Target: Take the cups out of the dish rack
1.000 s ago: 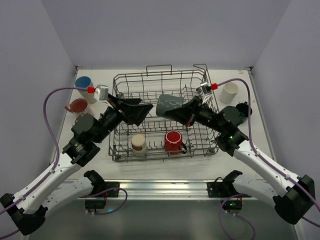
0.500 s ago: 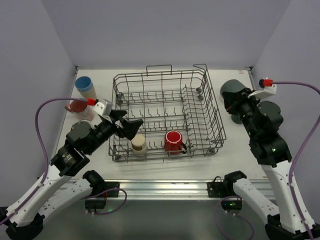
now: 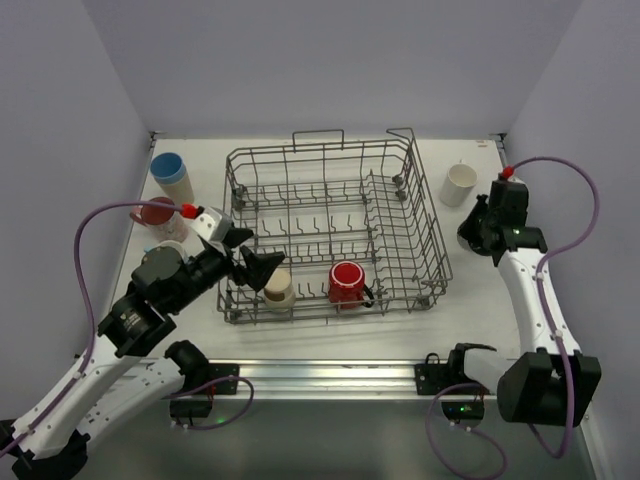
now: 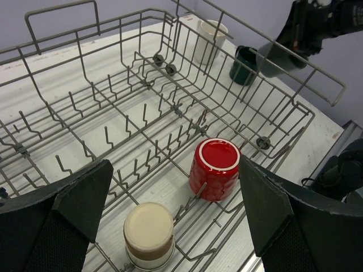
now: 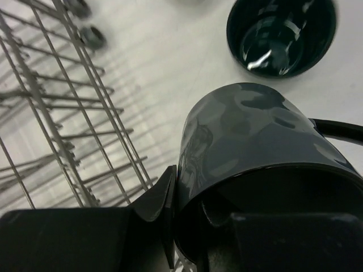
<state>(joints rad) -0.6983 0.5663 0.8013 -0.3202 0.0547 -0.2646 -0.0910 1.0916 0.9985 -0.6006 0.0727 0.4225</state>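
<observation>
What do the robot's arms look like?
The left arm and right arm are long white tubes joined by chunky black round joints. The left gripper and right gripper are black, each with two flat wedge-shaped fingers. A thin purple cable loops along each arm and ends in a small red plug near the wrist.

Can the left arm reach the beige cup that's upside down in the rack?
Probably yes. The left gripper hangs open over the beige cup, and nothing sits between them. The red cup stands apart to one side, so it should not block the way down.
</observation>
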